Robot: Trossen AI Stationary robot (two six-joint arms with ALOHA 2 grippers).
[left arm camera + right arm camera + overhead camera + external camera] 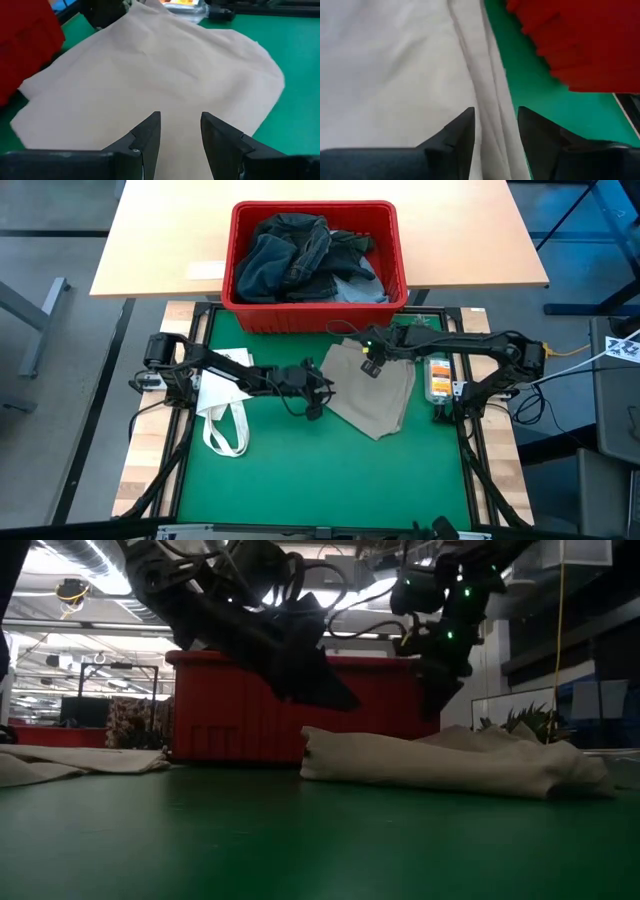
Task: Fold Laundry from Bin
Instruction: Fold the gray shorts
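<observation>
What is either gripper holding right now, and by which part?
Nothing is held. The left gripper and the right gripper both stand open over the beige trousers, which lie flat on the green mat.

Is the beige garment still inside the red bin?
No, in the high view the beige garment lies spread on the green mat in front of the red bin, which holds only dark and blue pieces.
</observation>
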